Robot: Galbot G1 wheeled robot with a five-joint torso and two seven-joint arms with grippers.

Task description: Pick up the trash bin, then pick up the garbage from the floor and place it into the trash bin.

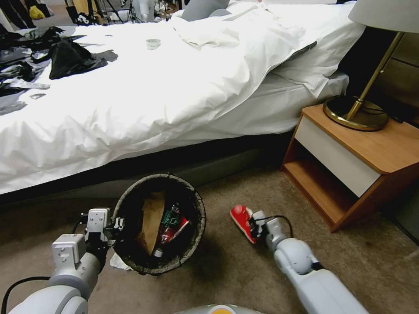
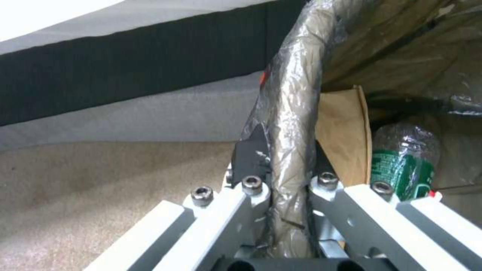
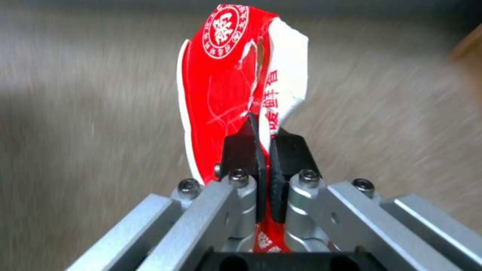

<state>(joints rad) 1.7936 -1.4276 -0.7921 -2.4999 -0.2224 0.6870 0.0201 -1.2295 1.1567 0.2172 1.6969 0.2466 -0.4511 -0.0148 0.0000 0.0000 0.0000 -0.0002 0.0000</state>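
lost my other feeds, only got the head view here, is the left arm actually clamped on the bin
Observer: Yes. In the left wrist view the left gripper has its jaws closed on the bagged rim of the trash bin.
Operator: and the right one, really holding that red thing
Observer: Yes. The right gripper is shut on the flattened red-and-white carton, pinching its lower edge, in the right wrist view.
Operator: whats in the bin on the left arm's side
Observer: Just inside the rim stands a brown paper scrap, and beside it a green-labelled plastic bottle.
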